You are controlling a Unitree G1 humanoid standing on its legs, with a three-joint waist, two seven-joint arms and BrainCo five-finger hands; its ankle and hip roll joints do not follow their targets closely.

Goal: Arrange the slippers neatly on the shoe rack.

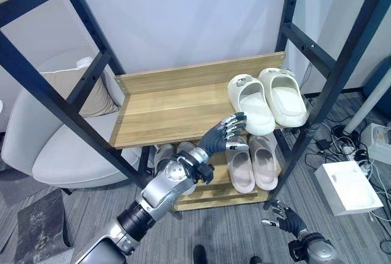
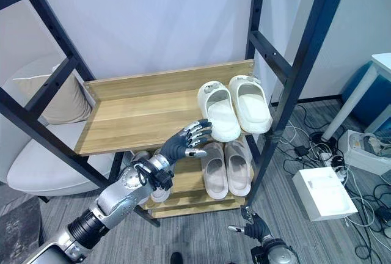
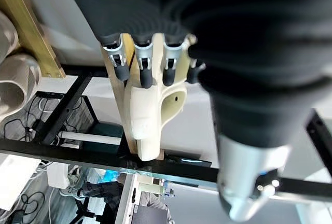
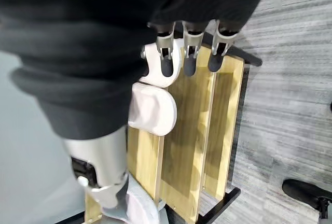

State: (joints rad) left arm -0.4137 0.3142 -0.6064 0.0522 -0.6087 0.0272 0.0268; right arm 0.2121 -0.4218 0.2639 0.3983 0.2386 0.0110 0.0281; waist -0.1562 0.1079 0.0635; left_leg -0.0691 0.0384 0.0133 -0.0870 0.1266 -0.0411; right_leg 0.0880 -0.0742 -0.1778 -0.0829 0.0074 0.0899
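Slippers of cream foam (image 1: 267, 100) sit as a pair at the right end of the upper shelf (image 1: 165, 108), side by side and touching, toes toward the wall, heels at or slightly over the front edge. They are thick, rounded and smooth, with closed toes. A second pair, pinkish beige slippers (image 1: 253, 161), lies on the lower shelf (image 1: 214, 194) directly below, also side by side, with a pale shoe (image 1: 160, 155) partly hidden to their left.

The left hand (image 1: 225, 134) is raised just in front of the upper shelf edge, close to the heel of the nearer cream slipper, its fingers loosely extended and holding nothing. The right hand (image 1: 286, 220) hangs low near the floor, fingers relaxed and spread, also empty.

The step in hand looks like squaring up the cream pair. It would go best with flat fingers against the heel and a slow, straight push toward the wall, so that the soft foam slides on the smooth wood rather than tipping or twisting against its neighbour. The shelves are pale wooden slats in a black metal frame (image 1: 333, 77); a slanting bar stands close by the right slipper and leaves little room there.
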